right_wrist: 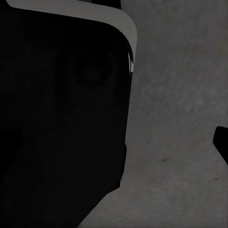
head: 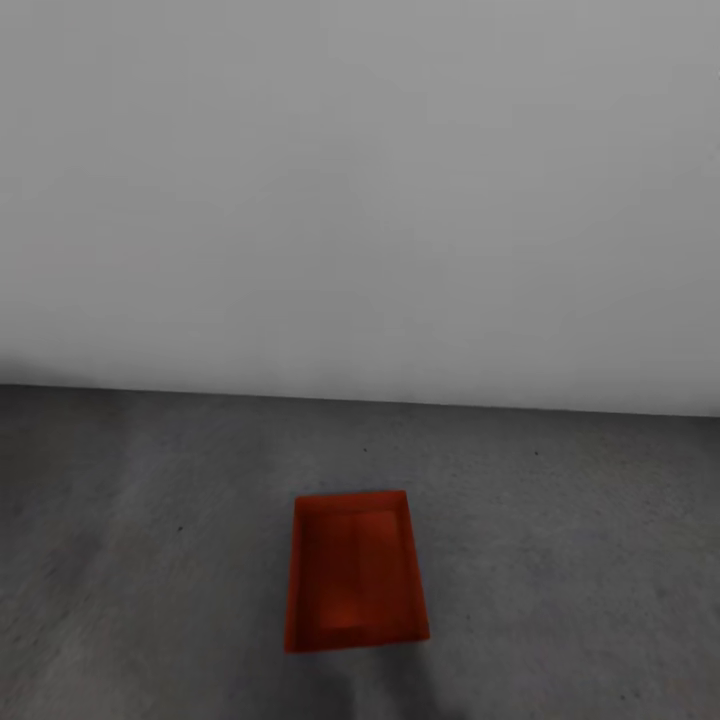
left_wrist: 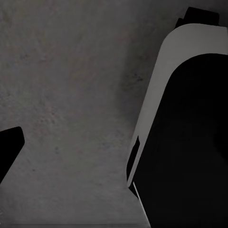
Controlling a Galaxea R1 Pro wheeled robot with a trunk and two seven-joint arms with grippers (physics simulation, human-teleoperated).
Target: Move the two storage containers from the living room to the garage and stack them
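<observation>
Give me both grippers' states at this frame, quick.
Left gripper: cannot be told; a dark tip shows over the concrete floor, holding nothing visible.
Right gripper: cannot be told; a dark tip shows at the frame edge.

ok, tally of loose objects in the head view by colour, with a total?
Orange-red: 1, a storage container, lidless, sitting on the grey concrete floor near the white-grey wall.
Other colours: 0.
Total: 1.
</observation>
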